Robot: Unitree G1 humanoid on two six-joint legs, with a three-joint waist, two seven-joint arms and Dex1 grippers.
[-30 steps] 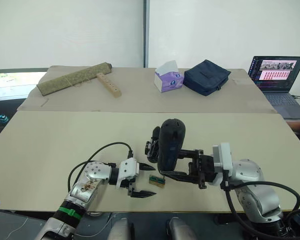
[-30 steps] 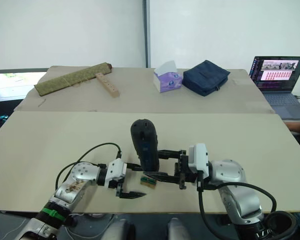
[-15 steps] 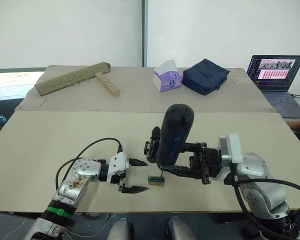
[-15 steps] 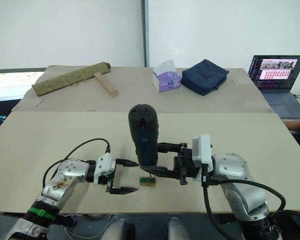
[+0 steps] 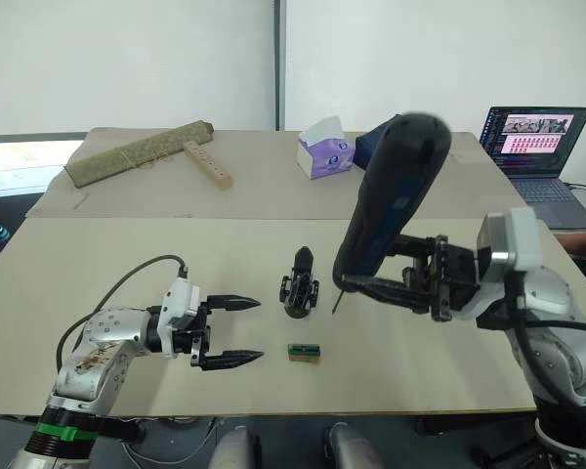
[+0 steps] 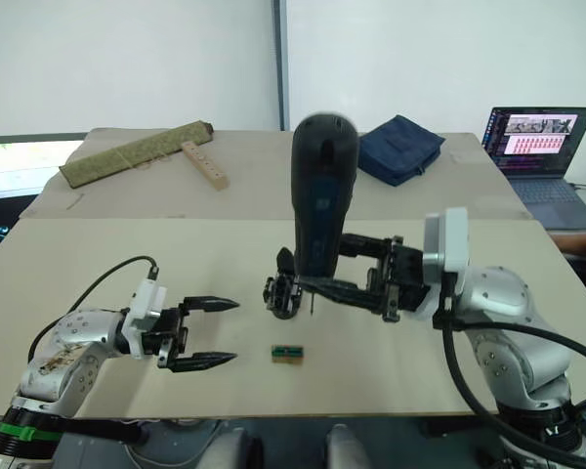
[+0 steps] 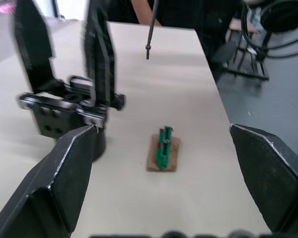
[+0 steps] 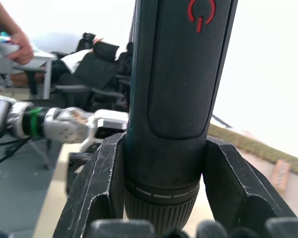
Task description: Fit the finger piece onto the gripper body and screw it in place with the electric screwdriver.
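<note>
We hold the electric screwdriver in our right gripper, the two black fingers clamped on either side of its lower barrel, just above the ribbed collar. The tool stands tilted, its rounded end high above the fingers, and its thin metal bit hangs in the air below them, clear of the table. Our left gripper sits low over the table with its fingers spread wide and nothing between them. Beyond those fingertips, a little to the robot's right, stands the gripper body, upright on its round base with its black parts pointing up. The small green-and-tan block lies on the table just past the lower left fingertip, near the gripper body but not touching it. We cannot make out whether the finger piece is already seated on the body
</note>
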